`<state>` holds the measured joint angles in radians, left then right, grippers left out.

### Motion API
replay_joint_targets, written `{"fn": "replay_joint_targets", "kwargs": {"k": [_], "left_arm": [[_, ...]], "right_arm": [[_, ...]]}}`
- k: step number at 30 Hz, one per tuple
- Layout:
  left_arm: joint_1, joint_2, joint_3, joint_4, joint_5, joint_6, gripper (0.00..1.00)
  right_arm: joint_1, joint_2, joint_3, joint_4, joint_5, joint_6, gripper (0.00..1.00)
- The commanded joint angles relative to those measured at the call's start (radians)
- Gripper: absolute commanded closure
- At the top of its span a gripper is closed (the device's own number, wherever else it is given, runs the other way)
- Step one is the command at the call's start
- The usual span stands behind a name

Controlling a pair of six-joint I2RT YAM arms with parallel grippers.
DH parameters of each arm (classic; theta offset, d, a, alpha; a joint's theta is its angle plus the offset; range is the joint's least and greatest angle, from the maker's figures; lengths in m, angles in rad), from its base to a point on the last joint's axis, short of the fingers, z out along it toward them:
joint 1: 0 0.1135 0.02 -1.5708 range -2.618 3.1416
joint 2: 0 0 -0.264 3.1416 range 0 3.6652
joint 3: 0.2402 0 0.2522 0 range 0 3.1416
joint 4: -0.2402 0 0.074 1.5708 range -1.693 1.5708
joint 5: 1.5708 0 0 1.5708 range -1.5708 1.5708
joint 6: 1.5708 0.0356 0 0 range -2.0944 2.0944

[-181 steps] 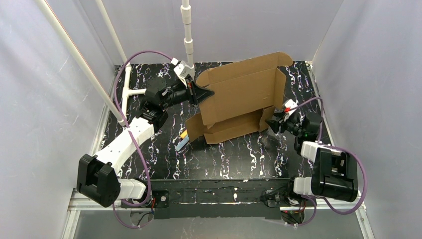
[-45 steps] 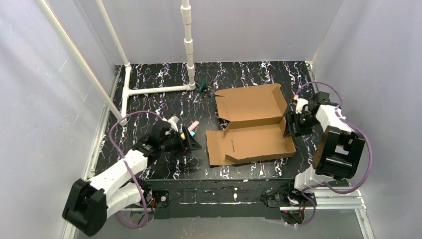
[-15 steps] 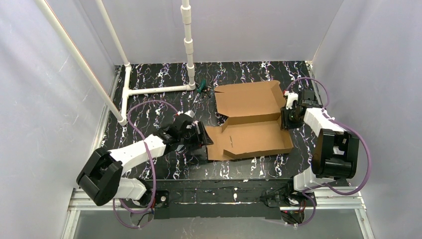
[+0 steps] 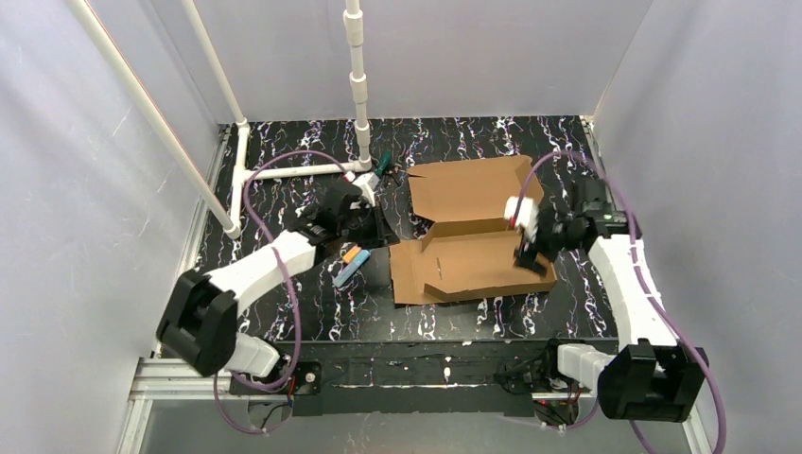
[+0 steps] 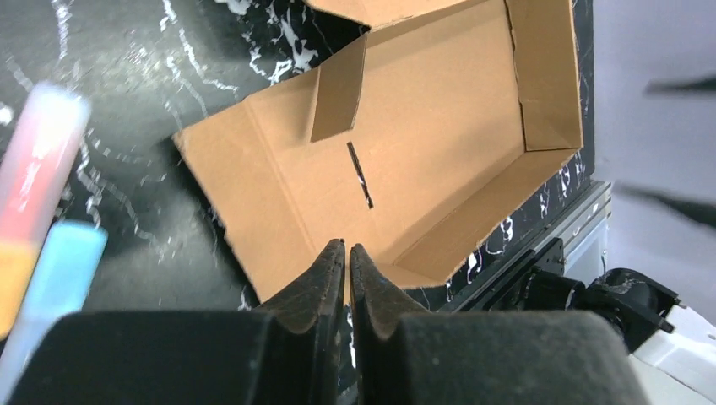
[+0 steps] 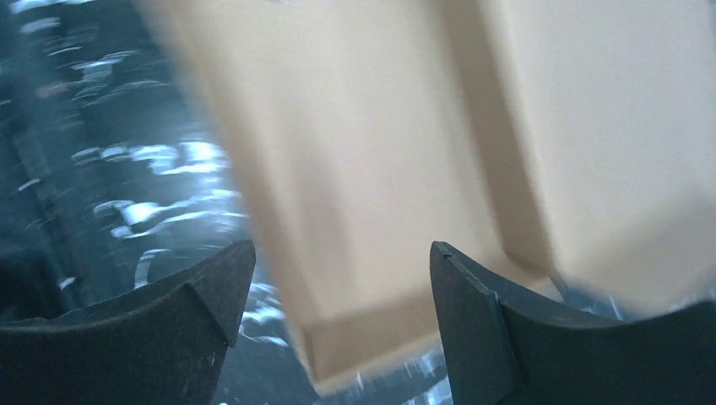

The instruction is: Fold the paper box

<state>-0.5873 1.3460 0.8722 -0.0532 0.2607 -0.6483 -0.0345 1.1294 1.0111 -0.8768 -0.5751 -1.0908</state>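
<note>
Left gripper (image 5: 347, 253) closed, right gripper (image 6: 342, 249) wide open over half-folded brown paper box (image 4: 473, 267).

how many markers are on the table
2 for sure: an orange marker and a blue marker, side by side left of the box. A green thing by the pipe may be a third.

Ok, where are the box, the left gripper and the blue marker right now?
box (image 4: 478, 270): overhead view, bare floor of the near tray.
left gripper (image 5: 347, 246): left wrist view, midway between its fingertips.
blue marker (image 4: 346, 275): overhead view, middle of its body.
</note>
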Motion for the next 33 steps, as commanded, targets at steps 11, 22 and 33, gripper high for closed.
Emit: {"fn": "replay_joint_targets", "kwargs": {"k": [11,22,33], "left_arm": [[-0.071,0.367,0.2,0.102,-0.039,0.067,0.99],[-0.086,0.501,0.313,0.148,-0.041,0.039,1.0],[-0.116,0.61,0.373,0.222,0.011,-0.029,1.0]], "right_arm": [[0.411,0.042,-0.256,-0.044,-0.174,-0.353,0.27],[0.552,0.101,-0.31,0.246,-0.025,-0.165,0.53],[0.571,0.185,-0.286,0.274,-0.026,-0.144,0.76]]}}
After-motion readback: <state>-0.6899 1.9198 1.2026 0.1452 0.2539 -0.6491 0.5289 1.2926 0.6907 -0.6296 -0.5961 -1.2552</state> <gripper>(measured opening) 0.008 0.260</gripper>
